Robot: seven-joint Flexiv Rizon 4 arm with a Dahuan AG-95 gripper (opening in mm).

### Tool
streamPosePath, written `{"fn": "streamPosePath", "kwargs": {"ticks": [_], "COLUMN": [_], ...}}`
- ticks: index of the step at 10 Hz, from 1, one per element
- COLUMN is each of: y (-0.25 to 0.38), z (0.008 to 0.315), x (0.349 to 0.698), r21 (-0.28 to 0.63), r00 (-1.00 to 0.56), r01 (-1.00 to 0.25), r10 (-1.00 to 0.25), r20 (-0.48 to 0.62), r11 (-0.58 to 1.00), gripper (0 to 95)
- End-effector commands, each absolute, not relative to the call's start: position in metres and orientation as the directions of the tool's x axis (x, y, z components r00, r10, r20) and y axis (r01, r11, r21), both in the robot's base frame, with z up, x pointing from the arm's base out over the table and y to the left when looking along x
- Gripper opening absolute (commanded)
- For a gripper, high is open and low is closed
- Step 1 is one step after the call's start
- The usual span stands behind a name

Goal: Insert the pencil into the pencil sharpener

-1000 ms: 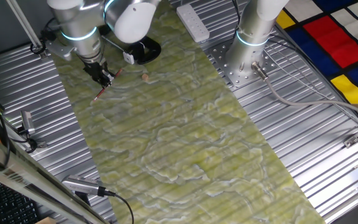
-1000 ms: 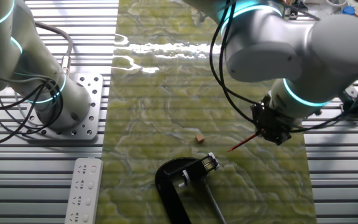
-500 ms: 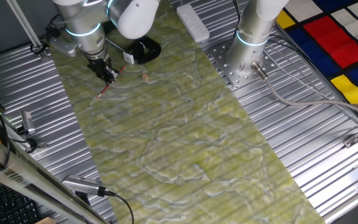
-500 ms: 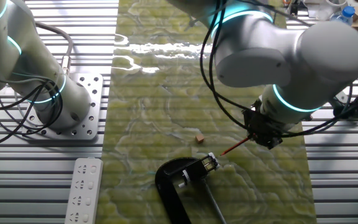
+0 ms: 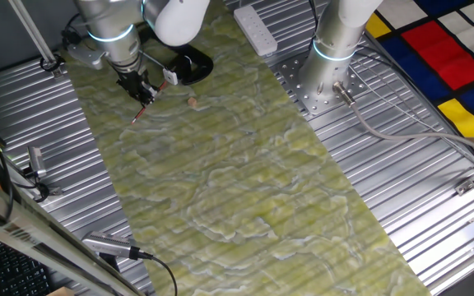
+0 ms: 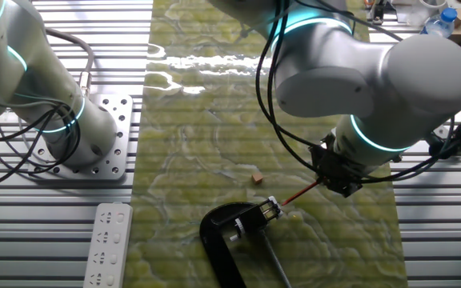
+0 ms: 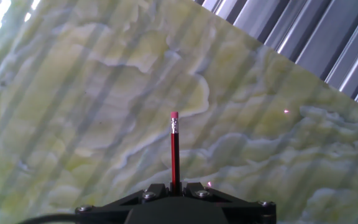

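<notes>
My gripper (image 5: 143,90) is shut on the red pencil (image 5: 141,113) and holds it slanted just above the green mat. In the other fixed view the gripper (image 6: 332,174) is right of the black pencil sharpener (image 6: 229,234), and the pencil (image 6: 298,192) points down-left, its free end close to the sharpener's small metal part. The sharpener (image 5: 191,66) lies at the mat's far end. In the hand view the pencil (image 7: 174,155) stands straight out between the jaws of the gripper (image 7: 175,188), pink eraser end away from me; the sharpener is out of that view.
A small tan block (image 6: 257,177) lies on the mat left of the pencil, also in the first fixed view (image 5: 192,102). A white power strip (image 6: 106,244) lies beside the mat. A second arm's base (image 6: 74,128) stands on the metal table.
My gripper has carried the pencil toward the sharpener; the pencil's free end is now nearer its metal part. The sharpener and tan block have not moved.
</notes>
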State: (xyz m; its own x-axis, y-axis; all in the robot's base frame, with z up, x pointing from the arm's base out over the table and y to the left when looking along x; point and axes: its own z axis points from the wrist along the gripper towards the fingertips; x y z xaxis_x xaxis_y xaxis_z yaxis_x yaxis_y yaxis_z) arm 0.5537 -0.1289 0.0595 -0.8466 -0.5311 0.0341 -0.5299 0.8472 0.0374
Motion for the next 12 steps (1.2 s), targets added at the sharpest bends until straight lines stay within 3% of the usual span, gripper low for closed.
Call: {"fn": "streamPosePath", "kwargs": {"ticks": [1, 12], "y": [-0.13, -0.144], "z": [0.059, 0.058], "x": [0.552, 0.533], "r21": [0.038, 0.048], "r00": [-0.846, -0.849], "r01": [-0.531, -0.525], "r10": [-0.532, -0.527], "r20": [0.035, 0.044], "r11": [0.846, 0.85], "gripper": [0.0, 0.0]}}
